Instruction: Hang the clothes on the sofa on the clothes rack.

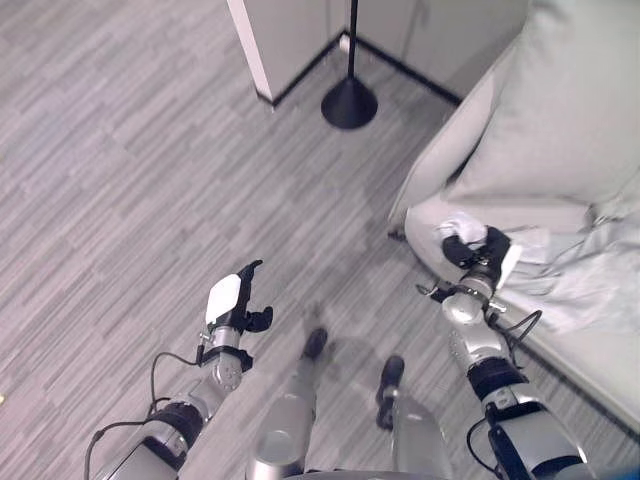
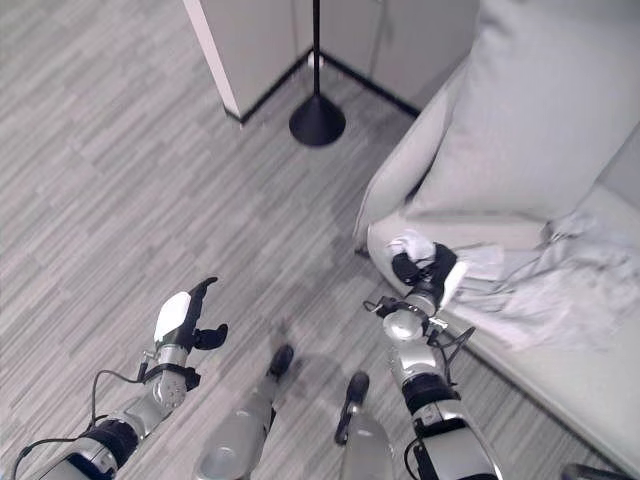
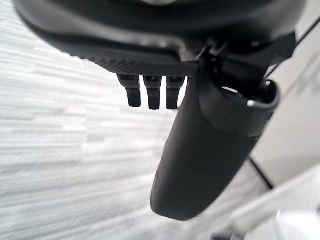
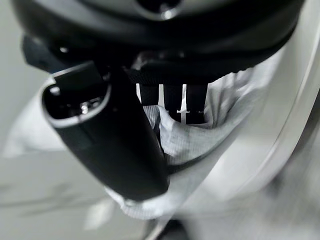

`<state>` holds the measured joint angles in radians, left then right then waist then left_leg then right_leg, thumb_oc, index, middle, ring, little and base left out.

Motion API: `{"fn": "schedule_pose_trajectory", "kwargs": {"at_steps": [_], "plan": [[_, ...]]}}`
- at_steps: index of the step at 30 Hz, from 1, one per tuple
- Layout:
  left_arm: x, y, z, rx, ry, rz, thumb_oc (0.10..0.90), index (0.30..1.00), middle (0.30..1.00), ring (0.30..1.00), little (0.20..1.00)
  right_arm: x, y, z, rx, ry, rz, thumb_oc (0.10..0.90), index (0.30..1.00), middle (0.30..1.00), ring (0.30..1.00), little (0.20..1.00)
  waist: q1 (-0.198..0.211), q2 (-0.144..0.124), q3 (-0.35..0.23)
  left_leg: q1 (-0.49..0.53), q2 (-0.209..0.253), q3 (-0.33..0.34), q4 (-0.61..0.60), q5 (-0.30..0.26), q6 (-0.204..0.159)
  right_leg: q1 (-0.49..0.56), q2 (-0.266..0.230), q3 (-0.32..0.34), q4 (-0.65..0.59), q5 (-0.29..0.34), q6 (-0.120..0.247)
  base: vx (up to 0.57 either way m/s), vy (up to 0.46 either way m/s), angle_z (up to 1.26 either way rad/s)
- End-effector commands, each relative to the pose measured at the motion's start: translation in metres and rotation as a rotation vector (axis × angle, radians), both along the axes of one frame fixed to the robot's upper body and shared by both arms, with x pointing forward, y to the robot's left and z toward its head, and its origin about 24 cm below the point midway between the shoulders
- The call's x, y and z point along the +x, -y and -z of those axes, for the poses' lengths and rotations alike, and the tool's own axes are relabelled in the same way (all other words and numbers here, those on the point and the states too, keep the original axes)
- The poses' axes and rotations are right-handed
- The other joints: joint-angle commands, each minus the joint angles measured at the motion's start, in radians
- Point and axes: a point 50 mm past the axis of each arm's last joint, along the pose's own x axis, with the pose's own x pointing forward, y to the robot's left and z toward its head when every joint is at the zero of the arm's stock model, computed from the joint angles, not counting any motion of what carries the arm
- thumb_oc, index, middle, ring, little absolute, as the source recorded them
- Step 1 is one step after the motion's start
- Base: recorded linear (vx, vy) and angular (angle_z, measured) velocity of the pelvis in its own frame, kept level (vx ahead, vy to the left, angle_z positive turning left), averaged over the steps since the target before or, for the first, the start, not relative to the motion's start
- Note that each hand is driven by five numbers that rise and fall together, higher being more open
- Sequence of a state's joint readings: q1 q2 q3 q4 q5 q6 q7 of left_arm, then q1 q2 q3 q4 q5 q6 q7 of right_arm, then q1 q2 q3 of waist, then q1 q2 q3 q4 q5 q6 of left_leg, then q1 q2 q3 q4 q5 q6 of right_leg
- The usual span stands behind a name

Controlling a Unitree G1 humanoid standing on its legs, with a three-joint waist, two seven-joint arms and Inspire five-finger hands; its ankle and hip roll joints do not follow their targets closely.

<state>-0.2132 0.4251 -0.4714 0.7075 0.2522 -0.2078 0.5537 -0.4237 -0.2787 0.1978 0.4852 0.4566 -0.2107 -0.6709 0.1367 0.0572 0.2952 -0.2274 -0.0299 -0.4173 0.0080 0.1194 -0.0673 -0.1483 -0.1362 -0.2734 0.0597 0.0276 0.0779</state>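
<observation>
A pale grey garment (image 1: 585,268) lies crumpled on the seat of the light sofa (image 1: 600,365). One end of it is bunched at the sofa's front corner. My right hand (image 1: 478,252) sits on that corner, its thumb and fingers (image 4: 190,107) curled into the cloth (image 4: 200,142) and pinching a fold. My left hand (image 1: 235,300) hovers over the floor at the lower left, fingers relaxed and holding nothing. The clothes rack shows as a thin black pole on a round black base (image 1: 349,103) at the far side of the floor.
A large pale back cushion (image 1: 570,100) leans on the sofa behind the garment. A light cabinet or wall corner (image 1: 275,45) stands beside the rack's base. Grey wood-plank floor (image 1: 150,180) spreads between me and the rack.
</observation>
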Motion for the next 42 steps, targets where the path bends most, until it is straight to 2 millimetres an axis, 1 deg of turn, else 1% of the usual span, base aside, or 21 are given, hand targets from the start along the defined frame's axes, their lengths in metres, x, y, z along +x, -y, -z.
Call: {"fn": "schedule_pose_trajectory", "kwargs": {"at_steps": [1, 2, 3, 5, 6, 7, 8, 12, 15, 18, 20, 21, 23, 25, 27, 31, 33, 38, 40, 41, 42], "plan": [[-0.006, -0.018, -0.008, 0.069, 0.019, 0.049, 0.800, 0.900, 0.900, 0.900, 0.900, 0.006, -0.002, -0.050, 0.086, 0.303, -0.064, 0.400, 0.300, 0.300, 0.300, 0.300, 0.031, -0.061, -0.155, 0.078, -0.008, -0.011, -0.095, -0.099, 0.054, 0.086, -0.055, 0.021, -0.007, -0.080, -0.015, 0.02, 0.114, 0.11], [-0.008, -0.018, -0.008, 0.052, 0.018, 0.045, 0.800, 0.900, 0.900, 0.900, 0.900, 0.007, -0.004, -0.061, 0.124, 0.353, -0.075, 0.400, 0.300, 0.300, 0.300, 0.300, 0.039, -0.071, -0.177, 0.095, -0.011, -0.010, -0.095, -0.108, 0.058, 0.113, -0.060, 0.014, -0.027, -0.070, -0.009, 0.04, 0.137, 0.09], [-0.013, -0.019, -0.011, -0.012, 0.021, 0.030, 0.800, 0.900, 0.900, 0.900, 0.900, 0.008, -0.009, -0.080, 0.171, 0.430, -0.095, 0.400, 0.300, 0.300, 0.300, 0.300, 0.056, -0.088, -0.216, 0.127, -0.014, -0.005, -0.095, -0.126, 0.063, 0.149, -0.063, 0.017, -0.053, -0.062, -0.002, 0.04, 0.182, 0.09], [-0.015, -0.019, -0.020, -0.117, 0.061, -0.015, 0.800, 0.900, 0.900, 0.900, 0.900, 0.006, -0.016, -0.109, 0.337, 0.595, -0.151, 0.400, 0.300, 0.300, 0.300, 0.300, 0.071, -0.107, -0.252, 0.157, -0.019, 0.001, -0.095, -0.142, 0.068, 0.184, -0.068, 0.019, -0.083, -0.047, 0.009, 0.01, 0.149, 0.03], [-0.015, -0.018, -0.024, -0.153, 0.080, -0.027, 0.800, 0.900, 0.900, 0.900, 0.900, 0.002, -0.017, -0.119, 0.421, 0.665, -0.173, 0.400, 0.300, 0.300, 0.300, 0.300, 0.075, -0.117, -0.269, 0.171, -0.022, 0.002, -0.095, -0.148, 0.072, 0.201, -0.071, 0.020, -0.098, -0.037, 0.014, -0.01, 0.080, -0.02], [-0.015, -0.019, -0.024, -0.152, 0.079, -0.027, 0.800, 0.900, 0.900, 0.900, 0.900, 0.002, -0.017, -0.118, 0.421, 0.665, -0.173, 0.400, 0.300, 0.300, 0.300, 0.300, 0.074, -0.118, -0.269, 0.171, -0.023, 0.001, -0.095, -0.148, 0.072, 0.203, -0.071, 0.019, -0.100, -0.035, 0.014, -0.03, 0.101, -0.04], [-0.015, -0.017, -0.033, -0.203, 0.123, -0.036, 0.800, 0.900, 0.900, 0.900, 0.900, -0.004, -0.025, -0.146, 0.461, 0.790, -0.235, 0.400, 0.300, 0.300, 0.300, 0.300, 0.092, -0.138, -0.296, 0.196, -0.022, 0.015, -0.095, -0.164, 0.075, 0.225, -0.074, 0.027, -0.117, -0.035, 0.020, -0.04, 0.093, 0.01], [-0.014, -0.016, -0.055, -0.257, 0.234, -0.054, 0.800, 0.900, 0.900, 0.900, 0.900, -0.011, -0.034, -0.182, 0.446, 0.913, -0.325, 0.400, 0.300, 0.300, 0.300, 0.300, 0.111, -0.174, -0.342, 0.227, -0.025, 0.031, -0.095, -0.180, 0.080, 0.250, -0.081, 0.041, -0.136, -0.023, 0.030, -0.06, 0.085, -0.17], [-0.011, -0.015, -0.068, -0.236, 0.317, -0.072, 0.800, 0.900, 0.900, 0.900, 0.900, -0.010, -0.040, -0.212, 0.390, 0.977, -0.359, 0.400, 0.300, 0.300, 0.300, 0.300, 0.124, -0.197, -0.364, 0.247, -0.025, 0.048, -0.095, -0.191, 0.085, 0.258, -0.083, 0.058, -0.147, -0.014, 0.037, -0.09, 0.053, -0.16], [-0.008, -0.012, -0.085, -0.223, 0.416, -0.063, 0.800, 0.900, 0.900, 0.900, 0.900, -0.009, -0.048, -0.248, 0.332, 1.038, -0.382, 0.400, 0.300, 0.300, 0.300, 0.300, 0.142, -0.204, -0.379, 0.260, -0.024, 0.078, -0.095, -0.199, 0.092, 0.240, -0.084, 0.101, -0.147, -0.004, 0.047, -0.12, 0.058, -0.36], [-0.007, -0.016, -0.095, -0.207, 0.485, -0.077, 0.800, 0.900, 0.900, 0.900, 0.900, -0.010, -0.058, -0.265, 0.316, 1.068, -0.406, 0.400, 0.300, 0.300, 0.300, 0.300, 0.152, -0.207, -0.386, 0.264, -0.023, 0.105, -0.095, -0.203, 0.096, 0.222, -0.086, 0.130, -0.147, 0.006, 0.052, -0.14, 0.058, -0.44], [-0.006, -0.020, -0.099, -0.191, 0.516, -0.094, 0.800, 0.900, 0.900, 0.900, 0.900, -0.012, -0.061, -0.280, 0.310, 1.106, -0.411, 0.400, 0.300, 0.300, 0.300, 0.300, 0.157, -0.208, -0.390, 0.264, -0.023, 0.117, -0.095, -0.203, 0.097, 0.212, -0.087, 0.140, -0.147, 0.015, 0.056, -0.12, 0.047, -0.48], [-0.005, -0.025, -0.107, -0.151, 0.566, -0.102, 0.800, 0.900, 0.900, 0.900, 0.900, -0.012, -0.068, -0.293, 0.322, 1.122, -0.422, 0.400, 0.300, 0.300, 0.300, 0.300, 0.163, -0.210, -0.393, 0.266, -0.026, 0.132, -0.095, -0.204, 0.101, 0.200, -0.089, 0.159, -0.147, 0.028, 0.059, -0.10, 0.050, -0.50], [-0.005, -0.034, -0.118, -0.074, 0.628, -0.123, 0.800, 0.900, 0.900, 0.900, 0.900, -0.011, -0.073, -0.303, 0.321, 1.132, -0.429, 0.400, 0.300, 0.300, 0.300, 0.300, 0.169, -0.211, -0.396, 0.268, -0.030, 0.144, -0.095, -0.205, 0.105, 0.191, -0.091, 0.173, -0.147, 0.034, 0.063, -0.08, 0.047, -0.31], [-0.005, -0.043, -0.129, 0.045, 0.686, -0.132, 0.800, 0.900, 0.900, 0.900, 0.900, -0.012, -0.076, -0.307, 0.331, 1.140, -0.427, 0.400, 0.300, 0.300, 0.300, 0.300, 0.173, -0.211, -0.399, 0.270, -0.035, 0.143, -0.095, -0.205, 0.110, 0.190, -0.095, 0.176, -0.147, 0.035, 0.065, -0.05, 0.041, -0.16], [-0.008, -0.061, -0.153, 0.293, 0.803, -0.145, 0.800, 0.900, 0.900, 0.900, 0.900, -0.013, -0.081, -0.303, 0.327, 1.132, -0.432, 0.400, 0.300, 0.300, 0.300, 0.300, 0.184, -0.216, -0.405, 0.282, -0.049, 0.138, -0.095, -0.210, 0.119, 0.198, -0.108, 0.175, -0.147, 0.044, 0.077, -0.03, 0.047, -0.04], [-0.016, -0.073, -0.168, 0.416, 0.876, -0.165, 0.800, 0.900, 0.900, 0.900, 0.900, -0.017, -0.085, -0.302, 0.285, 1.140, -0.455, 0.400, 0.300, 0.300, 0.300, 0.300, 0.197, -0.225, -0.408, 0.287, -0.056, 0.138, -0.095, -0.213, 0.125, 0.198, -0.115, 0.176, -0.147, 0.045, 0.084, 0.00, 0.049, 0.01], [-0.024, -0.079, -0.176, 0.478, 0.913, -0.182, 0.800, 0.900, 0.900, 0.900, 0.900, -0.020, -0.090, -0.300, 0.263, 1.147, -0.489, 0.400, 0.300, 0.300, 0.300, 0.300, 0.203, -0.236, -0.406, 0.290, -0.059, 0.141, -0.095, -0.214, 0.129, 0.198, -0.119, 0.181, -0.147, 0.046, 0.086, 0.00, 0.013, 0.00], [-0.031, -0.076, -0.174, 0.396, 0.904, -0.176, 0.800, 0.900, 0.900, 0.900, 0.900, -0.023, -0.095, -0.297, 0.245, 1.145, -0.525, 0.400, 0.300, 0.300, 0.300, 0.300, 0.209, -0.247, -0.401, 0.293, -0.059, 0.142, -0.095, -0.214, 0.132, 0.200, -0.120, 0.184, -0.147, 0.048, 0.085, 0.00, 0.000, 0.00], [-0.030, -0.063, -0.165, 0.219, 0.839, -0.105, 0.800, 0.900, 0.900, 0.900, 0.900, -0.024, -0.098, -0.297, 0.228, 1.144, -0.543, 0.400, 0.300, 0.300, 0.300, 0.300, 0.207, -0.251, -0.398, 0.297, -0.059, 0.141, -0.095, -0.215, 0.133, 0.204, -0.118, 0.184, -0.147, 0.045, 0.083, 0.00, 0.000, 0.00], [-0.029, -0.063, -0.166, 0.216, 0.838, -0.104, 0.800, 0.900, 0.900, 0.900, 0.900, -0.024, -0.098, -0.297, 0.227, 1.145, -0.544, 0.400, 0.300, 0.300, 0.300, 0.300, 0.207, -0.251, -0.397, 0.295, -0.059, 0.140, -0.095, -0.213, 0.133, 0.203, -0.118, 0.185, -0.147, 0.048, 0.083, 0.00, 0.000, 0.00]]}}
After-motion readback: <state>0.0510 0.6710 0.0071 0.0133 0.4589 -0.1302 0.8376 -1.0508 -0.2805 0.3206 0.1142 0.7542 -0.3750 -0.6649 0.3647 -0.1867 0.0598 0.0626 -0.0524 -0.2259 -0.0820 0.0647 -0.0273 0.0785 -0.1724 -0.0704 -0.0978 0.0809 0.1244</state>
